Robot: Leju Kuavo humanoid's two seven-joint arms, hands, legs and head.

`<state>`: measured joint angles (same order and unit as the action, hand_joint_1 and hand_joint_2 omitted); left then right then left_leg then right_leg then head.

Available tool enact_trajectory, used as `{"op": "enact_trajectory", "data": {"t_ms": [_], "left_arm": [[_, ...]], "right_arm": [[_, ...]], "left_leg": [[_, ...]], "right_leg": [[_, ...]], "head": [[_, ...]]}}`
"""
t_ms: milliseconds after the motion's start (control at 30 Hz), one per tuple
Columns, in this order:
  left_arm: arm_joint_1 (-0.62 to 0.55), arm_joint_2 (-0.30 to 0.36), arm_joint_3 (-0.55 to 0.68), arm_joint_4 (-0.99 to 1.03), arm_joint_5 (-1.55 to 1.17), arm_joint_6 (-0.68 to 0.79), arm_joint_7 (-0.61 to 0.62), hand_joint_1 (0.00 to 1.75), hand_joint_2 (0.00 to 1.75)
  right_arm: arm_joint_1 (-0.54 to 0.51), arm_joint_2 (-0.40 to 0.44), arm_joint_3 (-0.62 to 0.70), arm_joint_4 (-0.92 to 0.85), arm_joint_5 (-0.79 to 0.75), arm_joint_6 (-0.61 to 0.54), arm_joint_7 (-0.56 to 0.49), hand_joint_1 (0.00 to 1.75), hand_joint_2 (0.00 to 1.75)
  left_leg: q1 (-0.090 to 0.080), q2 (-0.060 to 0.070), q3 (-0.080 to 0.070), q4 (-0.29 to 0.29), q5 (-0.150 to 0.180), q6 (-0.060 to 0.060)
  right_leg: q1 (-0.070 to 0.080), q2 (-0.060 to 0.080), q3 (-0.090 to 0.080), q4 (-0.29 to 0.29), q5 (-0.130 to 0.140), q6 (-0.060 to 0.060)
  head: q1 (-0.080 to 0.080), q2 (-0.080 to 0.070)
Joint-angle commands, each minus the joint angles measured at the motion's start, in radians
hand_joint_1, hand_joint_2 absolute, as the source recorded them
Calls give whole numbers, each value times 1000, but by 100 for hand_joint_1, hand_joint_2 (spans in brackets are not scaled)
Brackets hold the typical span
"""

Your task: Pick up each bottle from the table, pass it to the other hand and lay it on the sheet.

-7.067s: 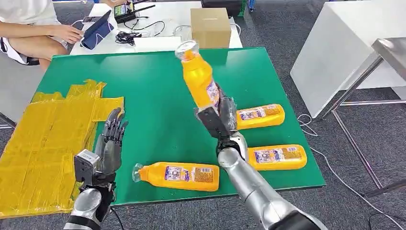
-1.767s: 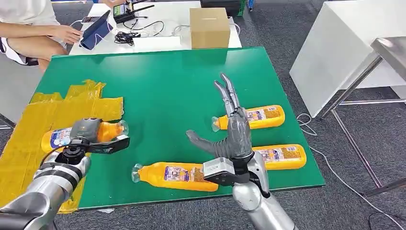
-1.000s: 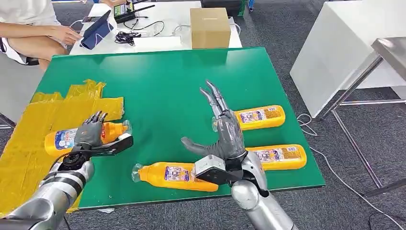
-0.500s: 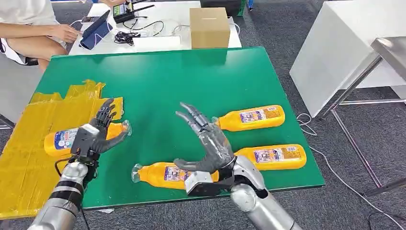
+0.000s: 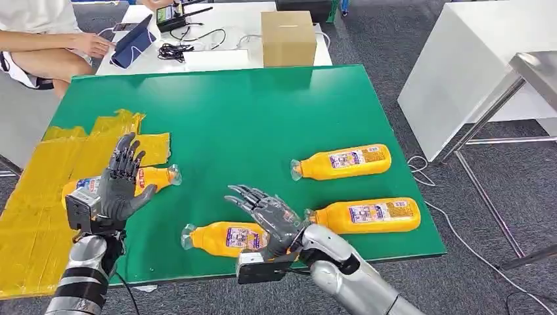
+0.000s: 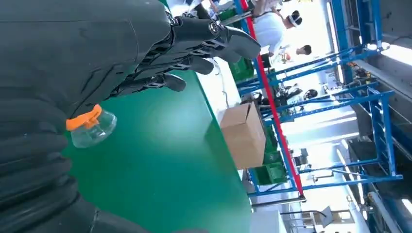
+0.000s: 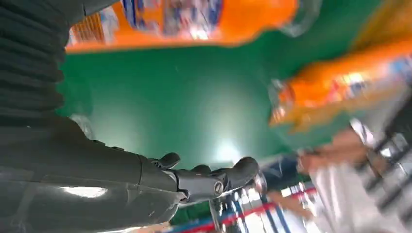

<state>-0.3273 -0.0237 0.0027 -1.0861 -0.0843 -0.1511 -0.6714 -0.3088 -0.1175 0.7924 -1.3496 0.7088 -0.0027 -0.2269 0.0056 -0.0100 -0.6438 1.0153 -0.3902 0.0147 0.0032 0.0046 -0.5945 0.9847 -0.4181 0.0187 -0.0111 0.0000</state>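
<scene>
**Head view: one bottle down on the sheet, right hand lining up the next**

Head view first: the left hand hovers fingers spread, holding nothing, just above the delivered bottle lying on the yellow sheet. The right hand is spread and empty over the nearest bottle, right by the green table's front edge. My read: pickup comes next, calling for a careful wrap so nothing rolls off. Two more bottles wait to the right; open green beyond.

Left wrist view: fingers splayed, the clear cap peeking beside them, a cardboard box far off.

Right wrist view: fingers apart, an orange bottle close by, blurred.
</scene>
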Motion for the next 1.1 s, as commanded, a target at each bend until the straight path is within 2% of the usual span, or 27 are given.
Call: {"op": "enact_trajectory", "data": {"t_ms": [33, 433, 667, 733, 767, 800, 867, 967, 1033, 1100], "left_arm": [[-19, -3, -12, 42, 8, 2, -3, 0, 175], [10, -8, 4, 29, 20, 8, -6, 0, 175], [19, -13, 13, 30, 28, 4, -7, 0, 175], [18, -16, 13, 33, 30, 3, -7, 0, 175], [15, -17, 12, 36, 29, 2, -7, 0, 175], [12, -19, 10, 40, 29, 2, -7, 0, 175], [9, -20, 7, 43, 29, 2, -9, 0, 175], [9, -20, 7, 42, 29, 3, -9, 0, 175], [10, -20, 7, 41, 29, 3, -9, 0, 175], [14, -20, 6, 32, 30, 0, -9, 0, 175]], "right_arm": [[-101, 14, 123, 225, 27, 14, 75, 0, 175], [-94, -18, 134, 238, 30, 50, 174, 0, 175], [-86, -37, 132, 214, 37, 68, 223, 0, 175], [-94, -34, 136, 233, 40, 74, 230, 42, 175], [-99, -31, 140, 245, 40, 78, 233, 113, 175], [-104, -29, 142, 255, 41, 77, 234, 136, 175], [-114, -26, 145, 275, 42, 79, 236, 161, 175], [-117, -24, 144, 279, 41, 79, 235, 161, 175], [-119, -22, 143, 284, 45, 79, 244, 173, 175], [-128, -19, 142, 302, 48, 87, 255, 175, 175]], "left_leg": [[0, 2, 3, -1, -1, 0], [-1, 2, 6, -1, -2, 0], [0, 0, 3, -1, -1, 0], [0, 0, 3, -1, -1, 0], [-1, 1, 6, -1, -2, 0], [0, 1, 4, -1, -1, 0], [-1, 1, 5, -1, -2, 0], [0, 1, 4, -1, -1, 0], [0, 1, 5, -1, -1, 0], [-1, 1, 6, -1, -2, -1]], "right_leg": [[0, 1, 3, -1, -1, 0], [-1, 1, 6, -1, -2, 1], [0, 0, 3, -1, -1, 1], [0, 0, 3, -1, -1, 1], [-1, 0, 5, -1, -2, 1], [0, 0, 4, -1, -1, 1], [-1, 0, 5, -1, -1, 1], [0, 0, 4, -1, -1, 1], [0, 0, 5, -1, -1, 1], [-1, 0, 5, -1, -2, 1]], "head": [[0, 0], [0, 0], [0, 0], [0, 0], [0, 0], [0, 0], [0, 0], [0, 0], [0, 0], [0, 0]]}}
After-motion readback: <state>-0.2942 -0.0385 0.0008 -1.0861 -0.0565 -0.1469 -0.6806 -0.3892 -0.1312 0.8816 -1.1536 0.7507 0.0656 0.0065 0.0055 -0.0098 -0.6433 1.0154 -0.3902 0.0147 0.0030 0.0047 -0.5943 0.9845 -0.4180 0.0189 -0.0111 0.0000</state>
